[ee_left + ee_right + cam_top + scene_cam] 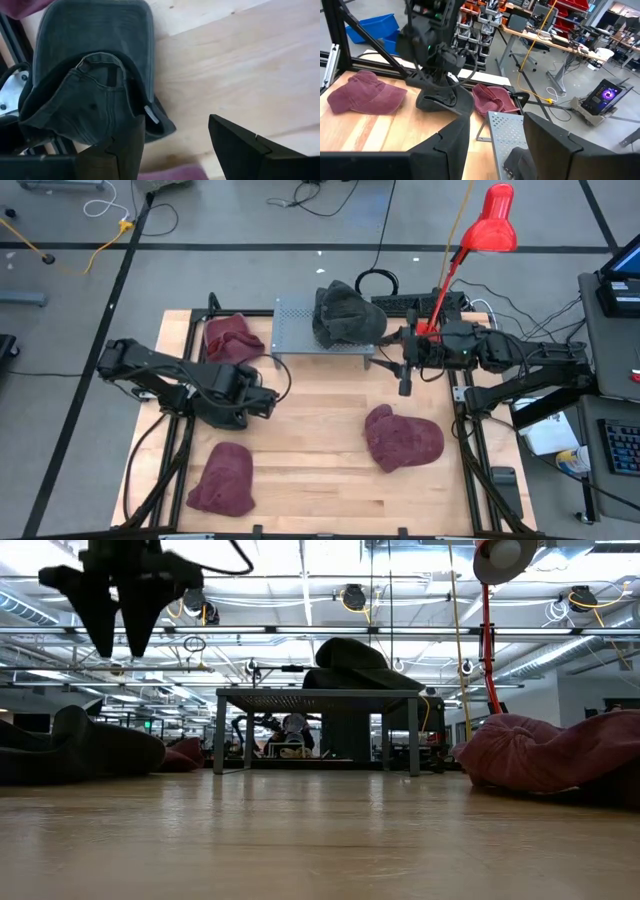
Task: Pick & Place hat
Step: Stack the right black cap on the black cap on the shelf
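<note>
A dark grey cap (90, 85) lies on the wooden table at the left, opening up; the low view shows this dark cap (80, 750) too. My left gripper (175, 147) hangs open by its crown side, fingers pointing down, clear of it; its tips (118, 645) are well above the cap. In the high view the left arm (235, 400) covers the cap. My right gripper (497, 150) is open and holds nothing, held level and high by the metal stand (300, 330). A second dark grey hat (345, 315) rests on top of the stand.
Maroon hats lie at the far left (232, 338), near left (222, 478) and right (403, 437) of the table. The perforated stand is at the far middle, with a red lamp (490, 225) to the right of it. Bare wood (320, 420) lies between the hats.
</note>
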Robot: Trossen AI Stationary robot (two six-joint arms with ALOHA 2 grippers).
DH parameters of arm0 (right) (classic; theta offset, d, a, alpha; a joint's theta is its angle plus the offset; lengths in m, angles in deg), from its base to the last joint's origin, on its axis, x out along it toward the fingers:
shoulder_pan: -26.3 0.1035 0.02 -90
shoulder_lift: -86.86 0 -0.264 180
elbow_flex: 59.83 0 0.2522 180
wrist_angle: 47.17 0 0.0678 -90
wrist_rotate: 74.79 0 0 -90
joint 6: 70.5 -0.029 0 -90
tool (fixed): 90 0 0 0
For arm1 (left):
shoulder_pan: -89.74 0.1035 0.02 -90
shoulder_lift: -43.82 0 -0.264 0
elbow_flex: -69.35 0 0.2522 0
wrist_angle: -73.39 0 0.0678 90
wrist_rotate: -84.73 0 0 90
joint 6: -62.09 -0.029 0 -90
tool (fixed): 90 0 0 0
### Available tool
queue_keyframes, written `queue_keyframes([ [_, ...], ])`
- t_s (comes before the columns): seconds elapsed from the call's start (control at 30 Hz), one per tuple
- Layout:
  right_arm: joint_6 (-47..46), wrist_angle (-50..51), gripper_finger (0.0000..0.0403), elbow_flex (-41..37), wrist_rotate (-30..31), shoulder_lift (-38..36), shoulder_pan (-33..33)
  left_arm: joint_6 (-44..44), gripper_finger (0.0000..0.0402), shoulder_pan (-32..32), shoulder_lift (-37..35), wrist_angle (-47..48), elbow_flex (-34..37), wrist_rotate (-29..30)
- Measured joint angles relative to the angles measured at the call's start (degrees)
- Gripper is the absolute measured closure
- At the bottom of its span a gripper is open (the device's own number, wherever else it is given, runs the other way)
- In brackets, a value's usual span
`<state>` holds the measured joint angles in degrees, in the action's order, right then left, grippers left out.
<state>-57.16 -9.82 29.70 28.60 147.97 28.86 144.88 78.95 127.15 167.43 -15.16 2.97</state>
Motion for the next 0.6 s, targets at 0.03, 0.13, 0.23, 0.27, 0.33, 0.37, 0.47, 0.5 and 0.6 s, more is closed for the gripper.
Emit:
queue_keyframes([
  [0.03, 0.01, -0.01, 0.0222, 0.00, 0.00, 0.00, -0.17, 0.03, 0.0176, 0.00, 0.00, -0.76, 1.03, 0.41],
  [0.13, -0.01, 0.00, 0.0222, -0.02, 0.00, 0.00, -0.65, 0.04, 0.0176, 0.47, 0.00, -3.26, 3.94, 1.48],
  [0.23, -0.03, 0.00, 0.0222, 0.00, 0.00, 0.00, -1.16, 0.02, 0.0176, 1.52, 0.00, -5.86, 6.64, 2.04],
  [0.27, -0.02, 0.00, 0.0222, 0.00, 0.00, 0.00, -1.35, 0.01, 0.0176, 1.85, 0.00, -6.78, 7.53, 2.22],
  [0.33, -0.01, 0.01, 0.0222, 0.00, -0.01, 0.00, -1.71, -0.51, 0.0176, 2.61, 0.00, -9.13, 9.51, 2.35],
  [0.37, -0.01, 0.02, 0.0222, 0.00, 0.00, 0.00, -1.89, -0.98, 0.0176, 3.08, 0.00, -10.51, 10.59, 2.38],
  [0.47, -0.01, 0.02, 0.0222, -0.01, -0.02, 0.00, -2.42, -1.70, 0.0176, 4.43, 0.00, -14.13, 13.63, 2.40],
  [0.5, -0.01, 0.00, 0.0222, 0.00, -0.02, 0.00, -2.60, -1.73, 0.0176, 4.88, 0.00, -14.78, 14.61, 2.42],
  [0.6, -0.01, 0.00, 0.0222, -0.01, -0.02, 0.00, -3.01, -2.13, 0.0176, 6.07, 0.00, -16.77, 17.63, 2.50],
])
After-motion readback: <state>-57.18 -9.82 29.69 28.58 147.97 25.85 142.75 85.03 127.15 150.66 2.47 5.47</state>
